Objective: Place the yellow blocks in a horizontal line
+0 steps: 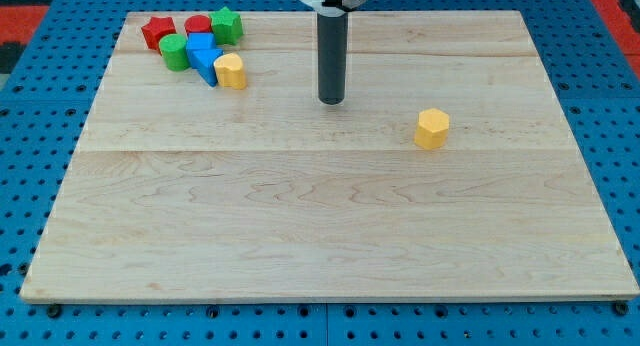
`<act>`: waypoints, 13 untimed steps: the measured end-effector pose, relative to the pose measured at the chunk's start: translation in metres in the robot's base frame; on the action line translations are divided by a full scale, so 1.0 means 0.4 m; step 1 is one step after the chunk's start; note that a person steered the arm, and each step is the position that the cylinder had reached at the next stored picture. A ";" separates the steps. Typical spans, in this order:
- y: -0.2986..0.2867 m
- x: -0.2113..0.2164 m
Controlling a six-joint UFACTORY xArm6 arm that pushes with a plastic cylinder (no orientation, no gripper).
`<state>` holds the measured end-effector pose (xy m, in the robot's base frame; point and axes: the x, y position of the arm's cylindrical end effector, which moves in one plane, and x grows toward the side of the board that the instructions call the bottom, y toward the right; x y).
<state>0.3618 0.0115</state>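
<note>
A yellow hexagonal block (432,128) sits alone right of the board's middle. A second yellow block (231,71), rounded on one side, lies at the upper left, touching the right edge of a cluster of blocks. My tip (331,100) rests on the board between the two yellow blocks, about a hand's width to the left of and slightly above the hexagonal one. It touches no block.
The upper-left cluster holds a red star-like block (157,32), a red round block (198,27), a green block (227,25), a green round block (174,53) and two blue blocks (204,59). The wooden board (330,226) lies on a blue perforated table.
</note>
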 end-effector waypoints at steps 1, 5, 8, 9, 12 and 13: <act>-0.001 -0.021; -0.454 -0.098; -0.155 -0.096; -0.120 0.052; -0.094 0.091; -0.094 0.085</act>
<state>0.3958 -0.0261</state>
